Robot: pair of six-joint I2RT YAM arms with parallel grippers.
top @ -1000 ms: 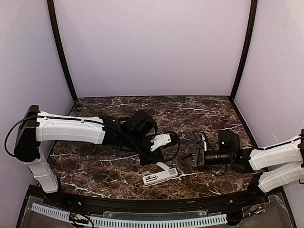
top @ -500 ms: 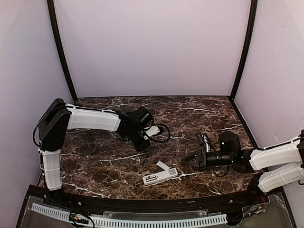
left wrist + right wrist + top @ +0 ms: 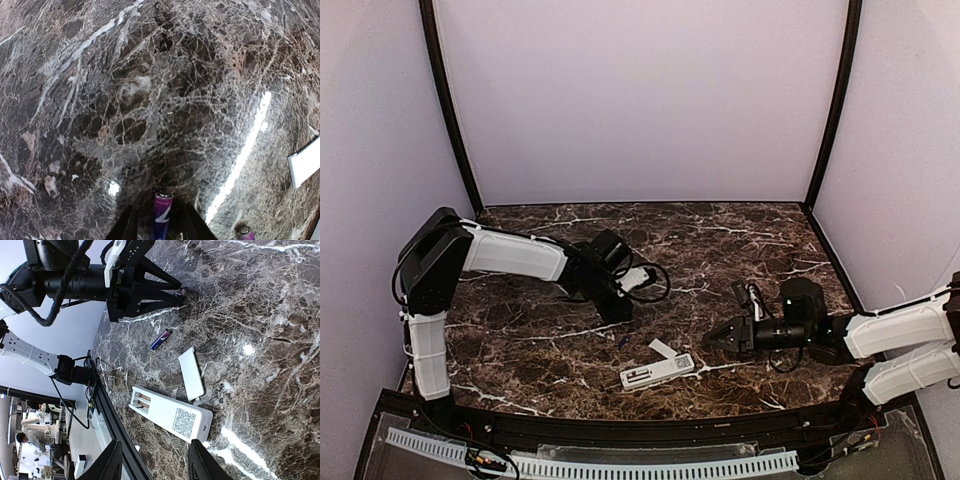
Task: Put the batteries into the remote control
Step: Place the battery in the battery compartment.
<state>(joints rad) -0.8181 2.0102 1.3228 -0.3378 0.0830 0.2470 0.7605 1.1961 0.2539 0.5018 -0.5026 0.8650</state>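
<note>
the left gripper (image 3: 622, 315) has its jaws narrowly parted astride one battery (image 3: 162, 217), its long axis running along the fingers, with the other battery (image 3: 161, 340) and the remote (image 3: 657, 372) off to their right, towards the half-open, empty right gripper (image 3: 709, 342).

Overhead from behind; low wrist cams share battery (image 3: 162, 220)

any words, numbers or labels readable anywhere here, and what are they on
No words or numbers can be read in any view.
On the slim white rectangular plastic remote control: a black QR code square, with no letters beside it.
On the small purple cylinder battery: a white printed mark, too blurred to read.
</note>
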